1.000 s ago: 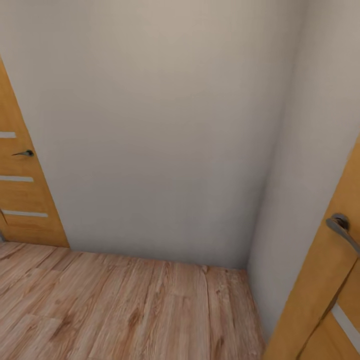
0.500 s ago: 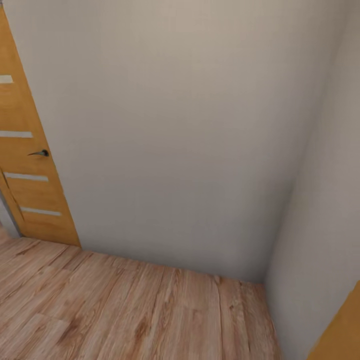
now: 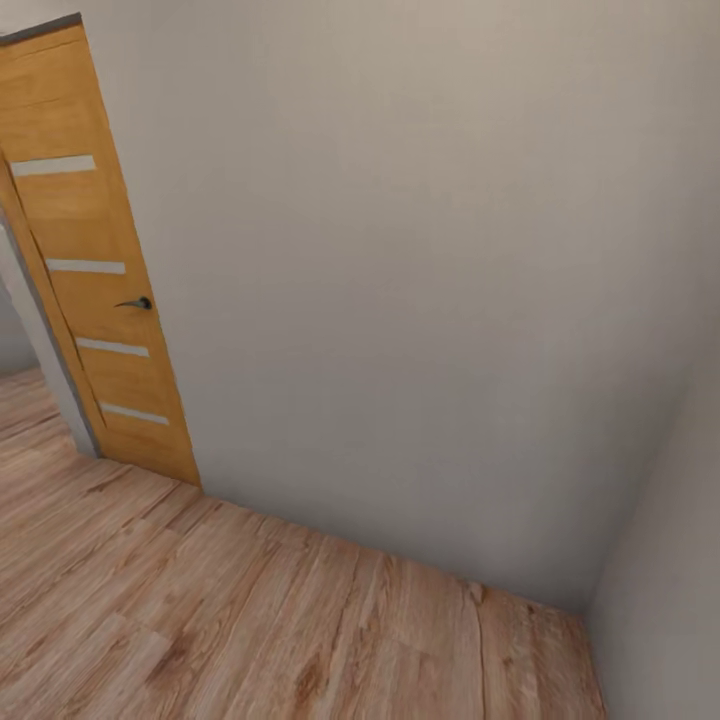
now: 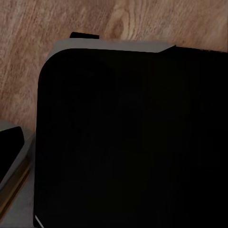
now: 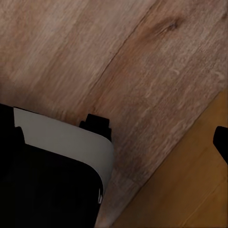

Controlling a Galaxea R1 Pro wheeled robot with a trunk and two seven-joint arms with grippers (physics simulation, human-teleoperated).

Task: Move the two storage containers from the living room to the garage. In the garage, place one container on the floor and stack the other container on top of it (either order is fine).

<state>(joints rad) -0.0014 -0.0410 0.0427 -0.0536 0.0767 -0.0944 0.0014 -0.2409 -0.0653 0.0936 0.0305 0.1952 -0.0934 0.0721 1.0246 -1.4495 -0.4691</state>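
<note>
One orange wooden door [image 3: 95,270] stands at the upper left of the frame beside a pale wall [image 3: 400,280], above wood-plank flooring [image 3: 250,620]. Neither gripper's opening nor the containers' whereabouts can be told.

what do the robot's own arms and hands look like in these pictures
Little can be told. The left wrist view shows a big black, round-cornered body with a grey edge, over the wood floor. The right wrist view shows a black part with a pale grey rounded panel. Fingers, cables and markings can't be made out.
</note>
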